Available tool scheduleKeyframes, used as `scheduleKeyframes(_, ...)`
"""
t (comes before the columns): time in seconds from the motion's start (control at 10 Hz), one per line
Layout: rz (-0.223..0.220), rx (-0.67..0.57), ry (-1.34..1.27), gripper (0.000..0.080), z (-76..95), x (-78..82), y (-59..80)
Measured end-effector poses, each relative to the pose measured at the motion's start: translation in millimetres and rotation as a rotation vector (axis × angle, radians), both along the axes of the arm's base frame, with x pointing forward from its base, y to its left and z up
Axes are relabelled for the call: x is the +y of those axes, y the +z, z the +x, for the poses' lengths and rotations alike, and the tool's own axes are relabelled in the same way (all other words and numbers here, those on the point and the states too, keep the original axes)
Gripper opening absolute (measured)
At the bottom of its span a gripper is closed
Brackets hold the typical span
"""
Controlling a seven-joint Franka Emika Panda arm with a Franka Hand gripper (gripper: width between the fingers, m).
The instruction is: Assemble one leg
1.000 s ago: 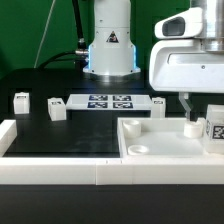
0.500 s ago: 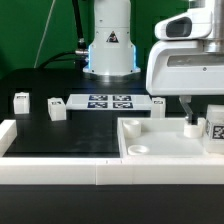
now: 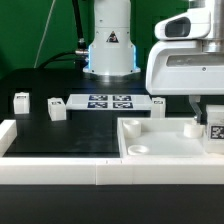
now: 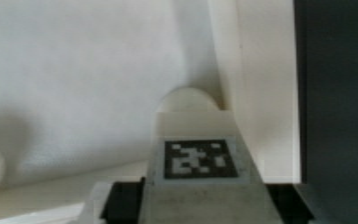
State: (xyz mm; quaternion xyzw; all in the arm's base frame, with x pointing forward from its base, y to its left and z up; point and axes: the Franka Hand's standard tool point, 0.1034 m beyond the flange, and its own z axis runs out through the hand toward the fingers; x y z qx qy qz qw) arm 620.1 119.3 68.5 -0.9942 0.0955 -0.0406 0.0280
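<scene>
One white tray (image 3: 165, 152) sits at the table's (image 3: 85, 135) front right corner. It holds two round white pieces on its left side and the held leg (image 3: 214, 128), at the tray's far right corner, tag visible. The gripper (image 4: 199, 200) pinches it on both sides. We count four legs: the held one, outer leg (image 3: 20, 100) and second leg (image 3: 57, 110) near the left edge, and third leg (image 3: 157, 104) just behind the tray. One marker board (image 3: 108, 101) lies by the back edge.

A leg (image 3: 57, 109) stands just beside the marker board (image 3: 108, 102).
</scene>
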Motion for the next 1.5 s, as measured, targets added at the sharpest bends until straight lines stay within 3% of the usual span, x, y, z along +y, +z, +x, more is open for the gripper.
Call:
scheduleKeyframes(0.5, 0.087, 0.022, -0.595, 0.0288, -1.1, -0.3, -0.6)
scheduleKeyframes(1.0, 0.187, 0.084, -1.356, 0.029, -0.8, 5.2, -1.7)
scheduleKeyframes(1.3, 0.218, 0.109, -1.549, 0.029, -0.3, 4.3, -1.8)
scheduleKeyframes(1.4, 0.223, 0.115, -1.583, 0.0369, -0.5, 5.4, -1.8)
scheduleKeyframes(1.5, 0.222, 0.114, -1.572, 0.0369, -0.6, 5.8, -1.8)
